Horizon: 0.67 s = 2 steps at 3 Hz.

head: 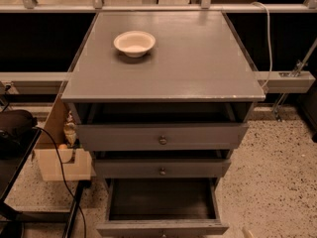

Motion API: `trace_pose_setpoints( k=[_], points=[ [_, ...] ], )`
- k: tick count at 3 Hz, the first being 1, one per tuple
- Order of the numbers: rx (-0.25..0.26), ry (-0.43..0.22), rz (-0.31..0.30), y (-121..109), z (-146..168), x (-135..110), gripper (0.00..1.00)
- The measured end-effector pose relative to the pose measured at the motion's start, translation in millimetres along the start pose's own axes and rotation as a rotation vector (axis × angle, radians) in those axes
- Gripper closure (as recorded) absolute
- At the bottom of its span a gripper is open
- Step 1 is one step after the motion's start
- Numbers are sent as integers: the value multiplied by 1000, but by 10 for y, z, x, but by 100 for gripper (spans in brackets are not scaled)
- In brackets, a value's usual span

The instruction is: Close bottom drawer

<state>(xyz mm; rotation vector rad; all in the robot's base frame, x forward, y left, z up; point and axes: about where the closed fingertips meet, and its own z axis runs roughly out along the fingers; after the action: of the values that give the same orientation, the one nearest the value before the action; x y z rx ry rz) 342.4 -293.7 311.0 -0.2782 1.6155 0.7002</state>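
The grey cabinet (163, 58) has three drawers, all pulled out. The bottom drawer (161, 228) is out the farthest, its dark empty tray (161, 200) open to view and its front at the picture's bottom edge. The middle drawer (162, 168) and top drawer (162, 137) are out only a little, each with a small round knob. Of my gripper, only a small pale tip (245, 232) shows, at the bottom edge just right of the bottom drawer's front corner and apart from it.
A white bowl (134, 42) sits on the cabinet top at the back left. A cardboard box (59, 155) and a black cable (62, 175) lie left of the cabinet. A dark table edge (15, 152) is at the far left. Speckled floor (277, 182) lies to the right.
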Motion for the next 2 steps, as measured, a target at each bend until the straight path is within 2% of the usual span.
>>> trace_pose_setpoints(
  k=[2],
  points=[
    [0,0,0,0,1,0,65]
  ],
)
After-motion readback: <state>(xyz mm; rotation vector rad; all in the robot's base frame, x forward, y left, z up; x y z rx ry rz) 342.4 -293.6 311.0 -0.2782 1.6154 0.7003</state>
